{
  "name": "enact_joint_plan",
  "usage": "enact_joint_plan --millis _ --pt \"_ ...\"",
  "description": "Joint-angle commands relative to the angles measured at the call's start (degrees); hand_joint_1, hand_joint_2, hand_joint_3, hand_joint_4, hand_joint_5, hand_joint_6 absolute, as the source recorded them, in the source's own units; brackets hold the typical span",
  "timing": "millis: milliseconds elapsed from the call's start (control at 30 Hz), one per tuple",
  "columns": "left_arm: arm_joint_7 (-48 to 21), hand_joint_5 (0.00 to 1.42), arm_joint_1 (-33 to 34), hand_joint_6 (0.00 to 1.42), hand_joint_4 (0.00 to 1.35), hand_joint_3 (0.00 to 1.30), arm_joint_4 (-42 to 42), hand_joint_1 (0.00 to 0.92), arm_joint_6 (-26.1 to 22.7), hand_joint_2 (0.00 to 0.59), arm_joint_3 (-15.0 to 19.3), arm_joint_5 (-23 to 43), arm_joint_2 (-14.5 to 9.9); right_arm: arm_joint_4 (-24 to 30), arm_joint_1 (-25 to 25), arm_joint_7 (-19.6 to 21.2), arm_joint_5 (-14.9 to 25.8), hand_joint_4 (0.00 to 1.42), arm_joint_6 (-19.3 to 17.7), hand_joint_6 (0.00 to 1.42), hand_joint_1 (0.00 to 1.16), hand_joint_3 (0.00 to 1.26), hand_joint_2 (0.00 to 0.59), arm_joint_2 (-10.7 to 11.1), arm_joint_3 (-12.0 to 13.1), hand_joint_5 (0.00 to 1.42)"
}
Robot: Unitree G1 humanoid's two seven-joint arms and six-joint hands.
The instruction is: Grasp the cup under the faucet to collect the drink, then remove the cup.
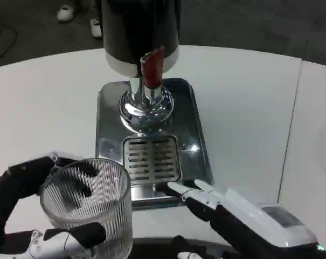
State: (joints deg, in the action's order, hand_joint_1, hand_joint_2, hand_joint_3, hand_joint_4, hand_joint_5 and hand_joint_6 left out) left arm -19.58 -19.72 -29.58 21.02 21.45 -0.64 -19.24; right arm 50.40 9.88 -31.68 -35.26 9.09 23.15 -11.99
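A clear ribbed glass cup point(90, 204) is at the lower left, held by my left hand point(41, 213), whose black fingers wrap around its far and near sides. It sits to the left of the slotted drip grate point(151, 158), not under the faucet. The dispenser's chrome faucet point(146, 102) with a red lever point(152, 67) stands over the shiny metal tray point(195, 135). My right hand point(227, 208) lies at the tray's near right corner, its fingers stretched out toward the grate and holding nothing.
The black dispenser body point(141, 27) rises at the back centre of the white table point(249, 108). A seam in the table runs down the right side. Shoes show on the dark floor beyond the far edge.
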Motion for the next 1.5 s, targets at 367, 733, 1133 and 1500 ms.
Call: enact_joint_plan --millis 367,733,1133,1500 --pt "1.1 0.77 0.2 0.93 0.7 0.74 -0.8 0.798 1.1 0.074 0.0 0.4 0.0 1.7 1.2 -0.2 0.0 0.11 0.1 0.0 0.36 0.09 0.525 0.2 0.4 0.02" --pt "1.2 0.77 0.1 0.93 0.7 0.74 -0.6 0.798 1.4 0.074 0.1 0.4 0.1 1.9 1.6 -0.2 -0.2 0.11 0.1 0.0 0.36 0.09 0.525 0.1 0.3 0.02" --pt "3.3 0.78 2.5 0.93 0.7 0.74 6.1 0.798 5.1 0.074 2.4 -0.6 -0.7 2.0 1.4 -0.7 -1.5 0.11 0.5 0.0 0.36 0.09 0.525 -0.3 -1.3 0.02" --pt "8.1 0.77 10.6 0.93 0.7 0.74 18.0 0.804 11.8 0.076 2.6 -7.1 -3.4 2.8 1.6 -0.9 -1.6 0.11 1.0 0.0 0.36 0.09 0.525 -0.1 -0.8 0.02"
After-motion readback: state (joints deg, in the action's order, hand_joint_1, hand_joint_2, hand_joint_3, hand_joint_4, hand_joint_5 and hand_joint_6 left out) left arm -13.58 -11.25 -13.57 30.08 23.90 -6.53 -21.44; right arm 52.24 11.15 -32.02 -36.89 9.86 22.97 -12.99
